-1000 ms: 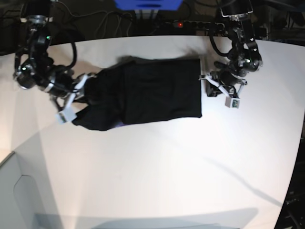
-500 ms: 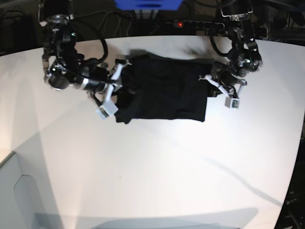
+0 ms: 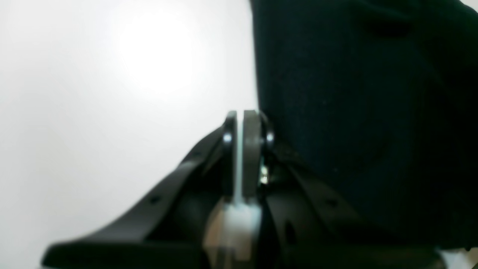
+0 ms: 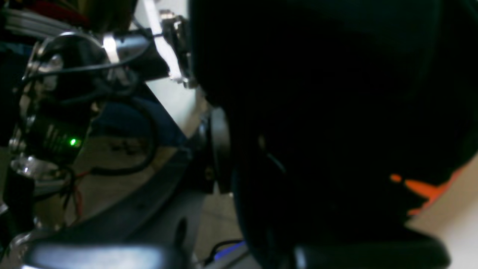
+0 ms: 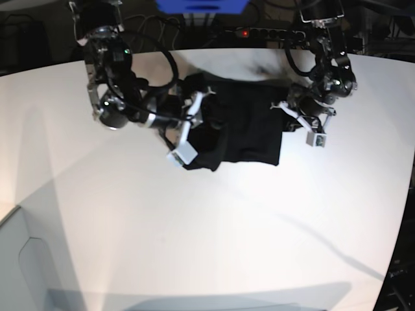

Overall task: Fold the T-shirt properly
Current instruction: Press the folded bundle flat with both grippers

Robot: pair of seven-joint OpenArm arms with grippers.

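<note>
My right claw [image 5: 198,123] is clamped on a bunch of the black T-shirt [image 5: 249,126], lifted and draped over the rest. The orange print [image 4: 425,192] shows in my wrist view. My left claw [image 3: 242,119] is pinched closed with nothing in it, hovering by the shirt's edge above the white table [image 5: 214,233].

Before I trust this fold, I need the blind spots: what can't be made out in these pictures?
- Right gripper: in the base view and its wrist view the black T-shirt covers the fingertips, so the grip is unclear.
- Left gripper: wrist view blurred; jaws together, any pinched cloth indiscernible.
- Orange print: too blurred to read.
- T-shirt's folded layers: black on black, indistinguishable.
</note>
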